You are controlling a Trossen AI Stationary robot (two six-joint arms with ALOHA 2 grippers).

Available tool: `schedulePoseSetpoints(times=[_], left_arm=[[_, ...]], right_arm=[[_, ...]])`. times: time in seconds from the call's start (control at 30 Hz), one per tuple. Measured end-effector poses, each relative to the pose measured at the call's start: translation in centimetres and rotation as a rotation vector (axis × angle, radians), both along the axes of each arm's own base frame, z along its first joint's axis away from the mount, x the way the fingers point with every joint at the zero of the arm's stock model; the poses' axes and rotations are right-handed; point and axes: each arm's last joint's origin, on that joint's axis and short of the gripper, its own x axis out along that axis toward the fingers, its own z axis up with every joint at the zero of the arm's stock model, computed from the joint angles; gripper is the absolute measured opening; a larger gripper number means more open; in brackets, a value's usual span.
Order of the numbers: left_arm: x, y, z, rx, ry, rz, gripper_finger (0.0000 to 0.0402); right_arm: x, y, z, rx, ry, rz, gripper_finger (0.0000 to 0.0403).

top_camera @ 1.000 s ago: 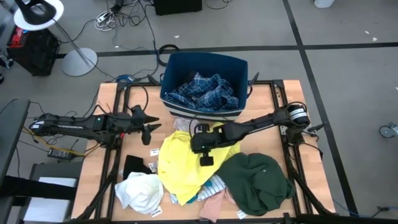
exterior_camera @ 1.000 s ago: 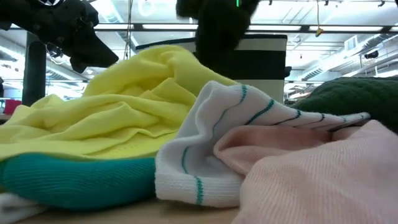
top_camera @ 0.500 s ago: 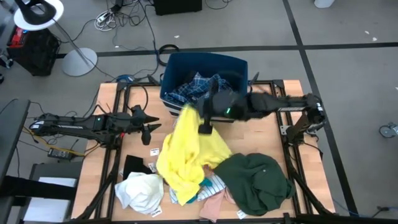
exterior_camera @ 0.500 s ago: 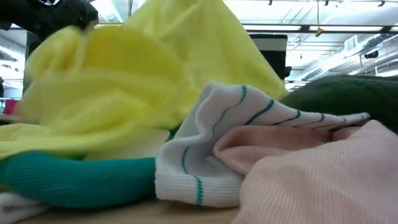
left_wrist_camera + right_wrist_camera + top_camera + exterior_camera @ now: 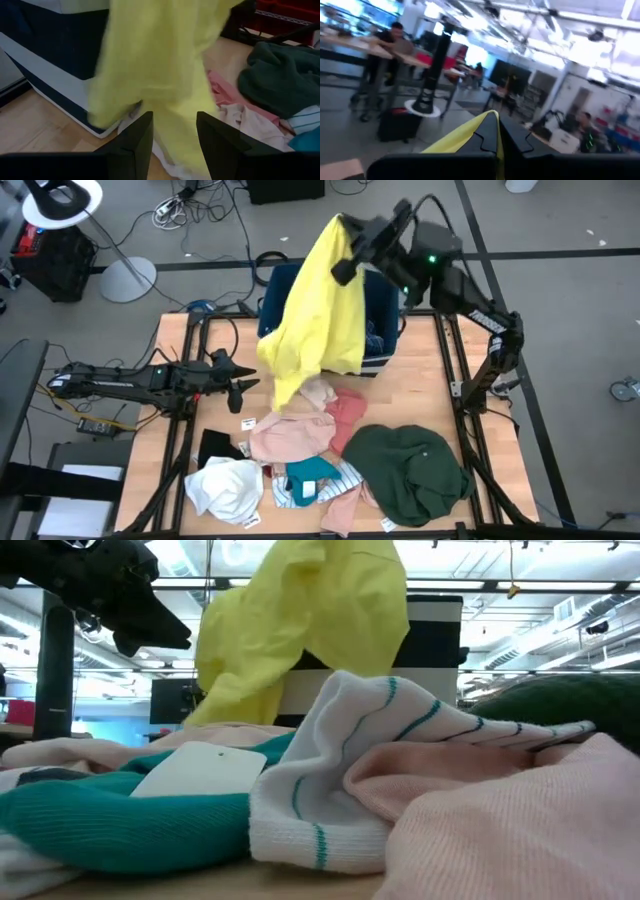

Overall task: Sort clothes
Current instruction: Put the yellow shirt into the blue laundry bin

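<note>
The desk [image 5: 420, 395] carries a heap of clothes at its front: a dark green garment [image 5: 410, 470], pink [image 5: 292, 436], white [image 5: 225, 485] and teal [image 5: 312, 472] pieces. At its far edge stands the dark blue bin [image 5: 380, 290], and the yellow garment [image 5: 318, 305] hangs above it, its lower end dangling over the desk. The right hand [image 5: 345, 242] is raised high, clamped together on the top of that garment, while the left hand [image 5: 240, 380] (fingers apart, holding nothing) waits low at the desk's left side.
</note>
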Motion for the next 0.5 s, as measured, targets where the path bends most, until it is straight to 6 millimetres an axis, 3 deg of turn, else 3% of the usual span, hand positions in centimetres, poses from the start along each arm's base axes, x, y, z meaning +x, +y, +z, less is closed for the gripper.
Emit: schedulePoseSetpoints(times=[0.13, 0.33, 0.5], left_arm=[[0.0, 0.0, 0.0, 0.006, 0.0, 0.011, 0.0157], [0.0, 0.1, 0.0, 0.028, 0.007, 0.009, 0.0157], [0.0, 0.1, 0.0, 0.028, 0.004, 0.012, 0.0157]], right_arm=[[0.4, -1.7, -3.2, 0.179, 0.176, 0.017, 0.0], [2.5, -4.4, -11.9, 0.575, 0.502, -0.056, 0.0], [4.5, -6.5, -19.2, 0.882, 0.706, 0.014, 0.0004]])
